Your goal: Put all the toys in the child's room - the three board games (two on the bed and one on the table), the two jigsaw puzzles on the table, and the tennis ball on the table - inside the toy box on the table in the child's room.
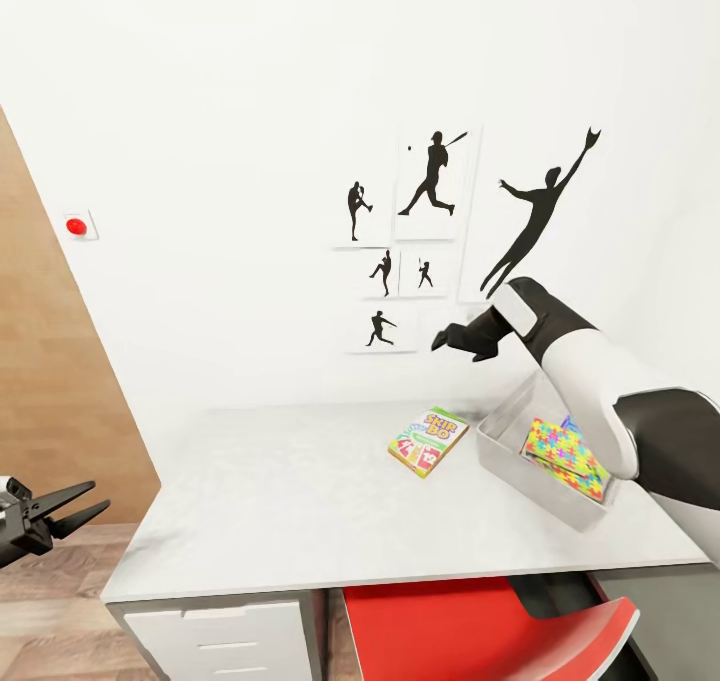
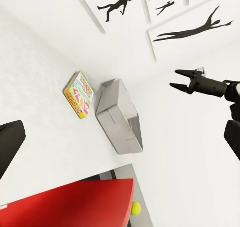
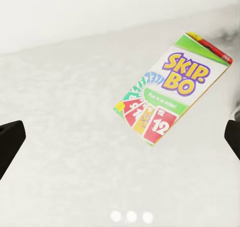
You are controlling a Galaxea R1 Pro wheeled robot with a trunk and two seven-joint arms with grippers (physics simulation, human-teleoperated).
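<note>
A Skip-Bo board game (image 1: pixel 428 441) lies flat on the grey table (image 1: pixel 280 501), just left of the grey toy box (image 1: pixel 522 479). A colourful jigsaw puzzle (image 1: pixel 566 457) lies inside the box. My right gripper (image 1: pixel 455 346) hangs open above the table, over the gap between game and box, with nothing between its fingers (image 3: pixel 9 146). The right wrist view looks down on the Skip-Bo game (image 3: pixel 172 89). My left gripper (image 1: pixel 98 496) is open and empty, low beside the table's left end. In the left wrist view a yellow tennis ball (image 2: pixel 136 207) lies low beyond the red chair.
A red chair (image 1: pixel 480 626) is tucked under the table's front edge, next to white drawers (image 1: pixel 225 636). Baseball silhouette prints (image 1: pixel 430 221) hang on the white wall behind the table. A wooden panel (image 1: pixel 50 381) stands at the left.
</note>
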